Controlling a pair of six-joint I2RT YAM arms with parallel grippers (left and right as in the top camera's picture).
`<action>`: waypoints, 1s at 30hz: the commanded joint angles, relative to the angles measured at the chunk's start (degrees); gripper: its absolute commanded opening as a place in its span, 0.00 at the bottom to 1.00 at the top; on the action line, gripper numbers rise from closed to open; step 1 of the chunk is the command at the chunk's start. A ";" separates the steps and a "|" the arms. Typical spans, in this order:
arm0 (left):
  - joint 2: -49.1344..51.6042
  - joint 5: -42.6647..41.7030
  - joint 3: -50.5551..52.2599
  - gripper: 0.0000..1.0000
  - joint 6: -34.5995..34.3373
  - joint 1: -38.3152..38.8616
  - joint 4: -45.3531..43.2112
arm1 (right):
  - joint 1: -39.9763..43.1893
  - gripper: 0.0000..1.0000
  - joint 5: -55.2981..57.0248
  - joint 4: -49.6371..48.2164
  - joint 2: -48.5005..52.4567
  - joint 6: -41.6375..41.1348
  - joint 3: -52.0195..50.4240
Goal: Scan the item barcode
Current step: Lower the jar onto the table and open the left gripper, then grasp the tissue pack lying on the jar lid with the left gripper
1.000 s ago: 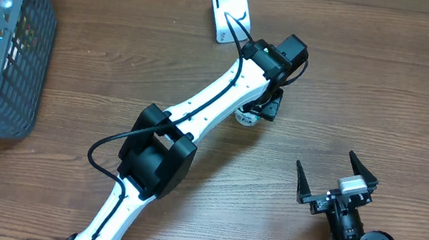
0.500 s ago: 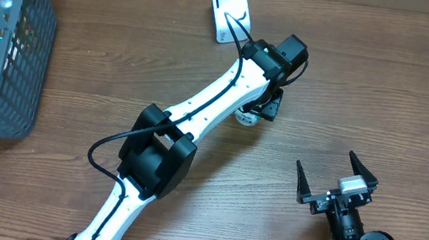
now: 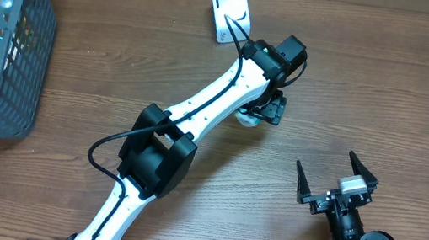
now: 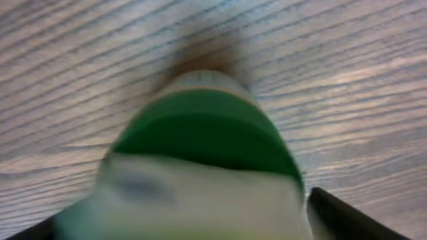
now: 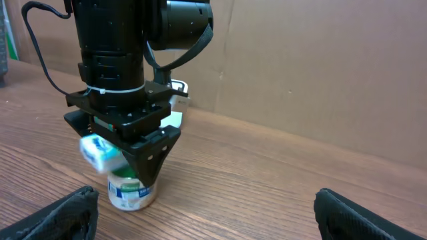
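I see the left end effector (image 3: pixel 267 111) directly over the small green-and-white tub (image 5: pixel 131 191), which stands upright mid-counter (image 3: pixel 373 84), nearer than the white scanner (image 3: pixel 230 13). Its fingers flank the tub, but I cannot tell whether they grip it (the wrist view is all blur). The right end effector (image 3: pixel 325 159) sits near right, fingers spread wide, holding nothing. A grey basket (image 3: pixel 33 50) stands far left.

A wooden bench (image 3: pixel 389 95) fills the overhead view, its brown boards marked by dark, streaky grain running side to side. Behind its far edge stands a plain cardboard panel (image 5: pixel 320 60), tan and creased by one upright fold. Soft, even light leaves a faint sheen on the wood.
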State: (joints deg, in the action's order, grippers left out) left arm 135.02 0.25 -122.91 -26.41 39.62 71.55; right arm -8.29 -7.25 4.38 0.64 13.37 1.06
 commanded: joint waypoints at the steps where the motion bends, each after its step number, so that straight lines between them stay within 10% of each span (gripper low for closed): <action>1: 0.20 -3.80 -1.09 0.90 2.89 -1.22 0.07 | -0.11 1.00 -0.11 -0.22 -0.48 0.00 -0.61; 19: -0.55 -16.83 -18.64 1.00 18.40 -10.38 14.19 | -0.11 1.00 -0.11 -0.22 -0.48 0.00 -0.61; 30: -0.52 -32.89 -10.51 0.56 30.51 -14.47 17.03 | -0.11 1.00 -0.11 -0.22 -0.48 0.00 -0.61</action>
State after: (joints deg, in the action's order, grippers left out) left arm 135.02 -24.99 -136.77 -0.82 25.17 89.52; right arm -8.27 -7.25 4.34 0.64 13.34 1.06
